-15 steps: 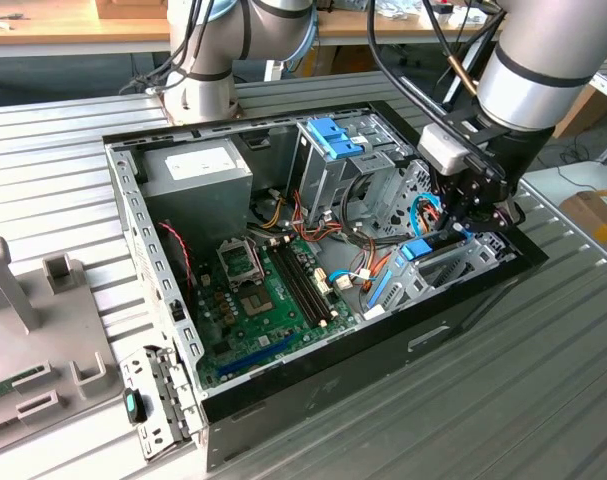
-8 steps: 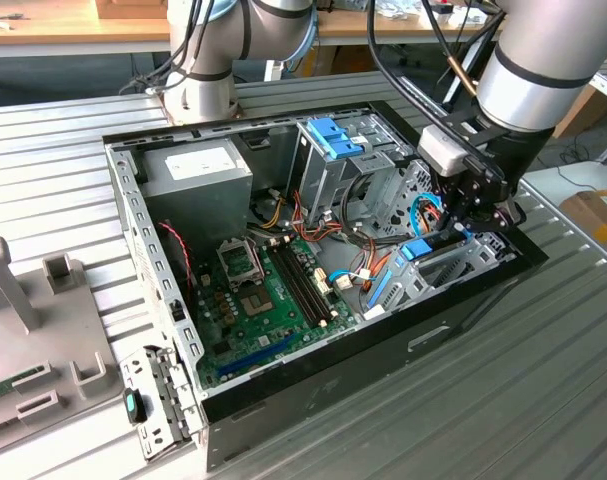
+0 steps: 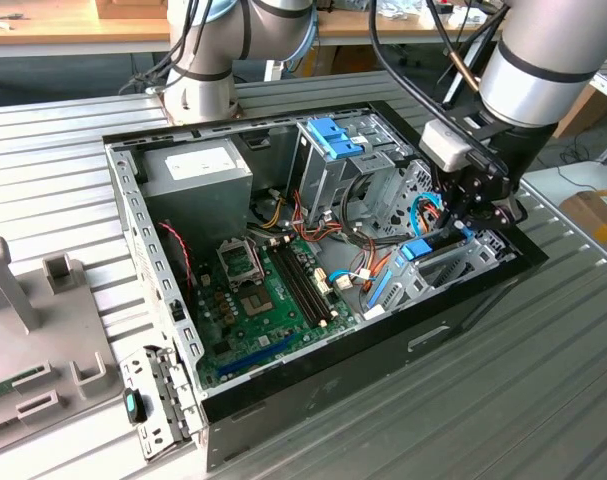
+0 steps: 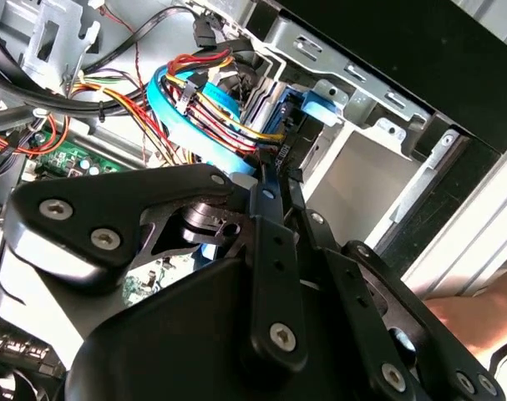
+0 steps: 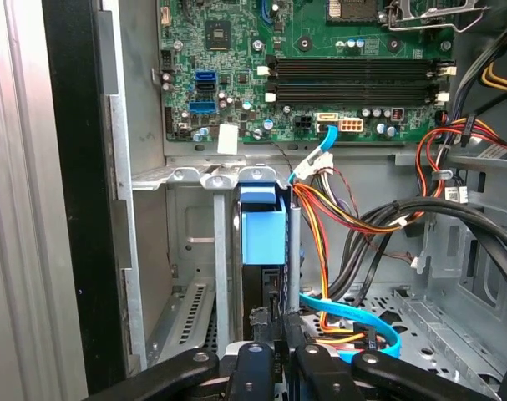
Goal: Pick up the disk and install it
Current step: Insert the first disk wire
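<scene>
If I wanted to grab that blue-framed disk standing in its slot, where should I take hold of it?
Probably by its exposed rear edge, coming from the open side of the case. The disk stands on edge in the metal bay, whose walls cover its broad faces, so only the narrow end is free. The claw sits at that end now, among the cables.

Setup sits on a ribbed metal tabletop (image 3: 403, 420), silvery slats running across it. Behind its far edge there's a wooden workbench (image 3: 53, 25) with cables and clutter on top. Cardboard box (image 3: 595, 215) off the exterior view's right edge. Lighting's bright and even, no harsh shadows
</scene>
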You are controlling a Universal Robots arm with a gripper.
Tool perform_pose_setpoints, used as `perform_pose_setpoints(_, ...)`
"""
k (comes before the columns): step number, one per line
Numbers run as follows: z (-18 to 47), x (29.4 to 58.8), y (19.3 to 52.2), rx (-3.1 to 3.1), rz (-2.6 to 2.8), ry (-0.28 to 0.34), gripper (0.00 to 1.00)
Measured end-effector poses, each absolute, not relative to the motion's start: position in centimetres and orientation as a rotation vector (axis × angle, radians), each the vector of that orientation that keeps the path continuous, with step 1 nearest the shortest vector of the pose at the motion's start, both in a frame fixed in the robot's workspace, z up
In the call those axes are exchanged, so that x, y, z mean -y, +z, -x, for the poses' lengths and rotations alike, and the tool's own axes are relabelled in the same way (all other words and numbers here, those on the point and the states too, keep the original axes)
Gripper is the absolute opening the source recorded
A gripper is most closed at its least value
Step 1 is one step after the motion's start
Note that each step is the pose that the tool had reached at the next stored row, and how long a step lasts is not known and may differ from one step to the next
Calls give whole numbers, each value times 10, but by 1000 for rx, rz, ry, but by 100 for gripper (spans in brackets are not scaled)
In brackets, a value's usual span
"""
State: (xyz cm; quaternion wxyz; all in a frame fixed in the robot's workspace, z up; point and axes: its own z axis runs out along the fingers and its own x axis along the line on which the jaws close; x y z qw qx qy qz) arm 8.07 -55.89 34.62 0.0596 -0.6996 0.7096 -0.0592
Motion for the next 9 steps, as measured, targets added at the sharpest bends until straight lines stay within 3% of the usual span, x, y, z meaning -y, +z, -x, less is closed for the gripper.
perform_pose_setpoints(9,-81,558,343,-2146,2122,-180,16)
